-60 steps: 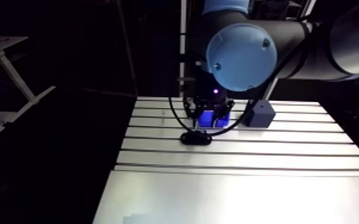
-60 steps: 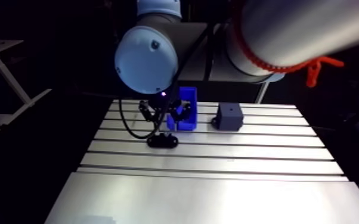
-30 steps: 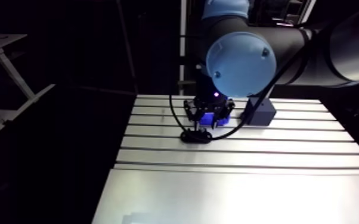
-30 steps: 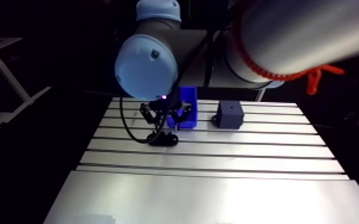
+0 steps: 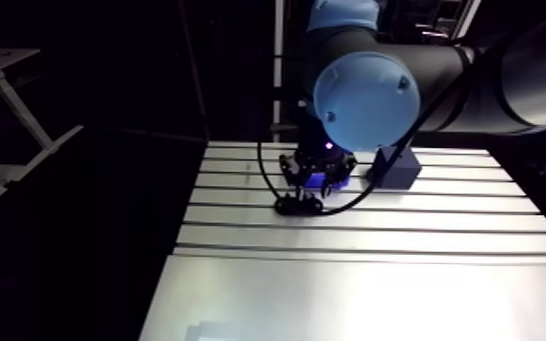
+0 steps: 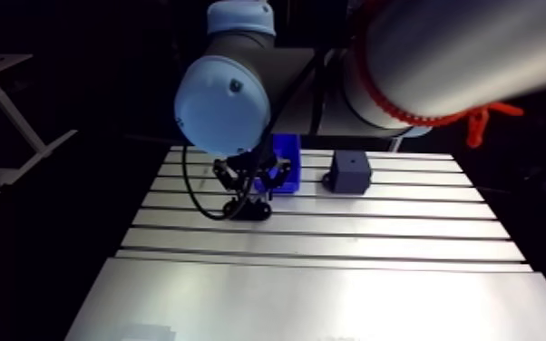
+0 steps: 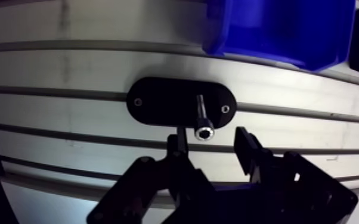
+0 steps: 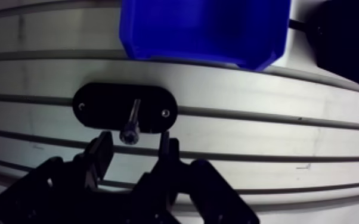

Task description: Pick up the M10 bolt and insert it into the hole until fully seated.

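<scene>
In the arm view, a black oval plate lies flat on the slotted table. The gripper hangs directly above the plate, close to it. A blue bin stands just behind the plate, partly hidden by the wrist. A dark block sits further along the table on the bin's other side, well apart from the plate. The bolt is too small to make out here.

In the wrist view, the M10 bolt rises from the middle of the plate, its socket head turned towards the camera. The two fingers are spread, one on each side of the bolt's head and a little short of it. A gap shows on both sides and neither finger touches the bolt. The bin is beyond the plate, ahead of the gripper, with one slot of the table between bin and plate
</scene>
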Motion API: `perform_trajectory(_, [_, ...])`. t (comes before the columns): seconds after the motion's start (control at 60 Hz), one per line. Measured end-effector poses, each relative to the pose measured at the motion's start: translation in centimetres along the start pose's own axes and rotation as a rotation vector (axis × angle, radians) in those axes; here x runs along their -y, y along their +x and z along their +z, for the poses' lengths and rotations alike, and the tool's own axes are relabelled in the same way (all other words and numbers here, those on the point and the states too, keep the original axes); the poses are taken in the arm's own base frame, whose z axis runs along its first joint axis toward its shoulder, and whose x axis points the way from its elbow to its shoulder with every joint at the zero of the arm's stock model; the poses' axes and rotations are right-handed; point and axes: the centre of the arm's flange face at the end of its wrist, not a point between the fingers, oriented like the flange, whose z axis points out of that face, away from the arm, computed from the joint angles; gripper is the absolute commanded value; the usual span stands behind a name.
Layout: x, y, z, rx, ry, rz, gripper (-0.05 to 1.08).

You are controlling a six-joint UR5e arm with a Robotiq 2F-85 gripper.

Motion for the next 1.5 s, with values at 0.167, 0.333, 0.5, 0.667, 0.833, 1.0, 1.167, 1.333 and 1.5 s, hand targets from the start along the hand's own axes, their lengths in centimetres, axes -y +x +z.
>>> perform_trajectory(0.167, [0.07, 0.08, 0.14, 0.001, 0.001, 0.0, 0.47])
perform_trajectory(0.333, [0.12, 0.34, 0.26, -0.012, -0.002, -0.002, 0.47])
perform_trajectory(0.5, [0.12, 0.59, 0.17, -0.025, -0.004, -0.003, 0.47])
perform_trajectory(0.667, [0.12, 0.72, 0.08, -0.029, -0.005, -0.004, 0.47])
perform_trajectory(0.833, [0.27, 0.65, 0.09, -0.028, -0.004, -0.006, 0.47])
perform_trajectory(1.0, [0.43, 0.49, 0.08, -0.027, -0.001, -0.009, 0.47])
perform_trajectory(1.167, [0.51, 0.39, 0.13, -0.025, -0.002, -0.01, 0.48])
perform_trajectory(1.333, [0.53, 0.36, 0.16, -0.023, -0.005, -0.011, 0.49])
perform_trajectory(1.5, [0.49, 0.36, 0.2, -0.022, -0.01, -0.012, 0.52])
